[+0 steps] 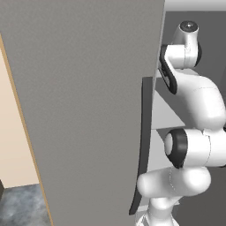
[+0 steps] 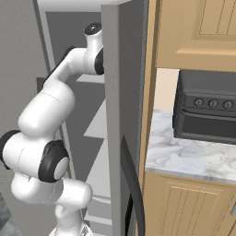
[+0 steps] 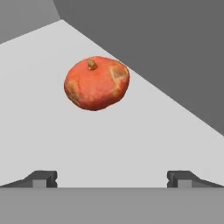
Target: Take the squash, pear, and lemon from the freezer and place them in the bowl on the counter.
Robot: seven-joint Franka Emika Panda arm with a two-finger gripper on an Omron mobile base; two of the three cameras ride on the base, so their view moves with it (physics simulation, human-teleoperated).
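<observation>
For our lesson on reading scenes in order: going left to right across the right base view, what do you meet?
Robot arm → freezer door → counter → toaster oven.

In the hand view, a pale grey shelf (image 3: 131, 144) of the freezer (image 1: 88, 110) carries one squash (image 3: 96, 83). The squash is round, orange-red with some paler patches, and a short brownish stem is on its top. It lies directly on the flat shelf, near the place where the shelf meets the darker grey inner wall. More grey shelves (image 2: 99, 122) are seen inside the freezer, one above another.

In the right base view, the marble-look tabletop (image 2: 184, 159), white with grey veins, carries a dark grey toaster oven (image 2: 207, 113) with knobs. The oven stands directly on the tabletop, toward the back.
</observation>
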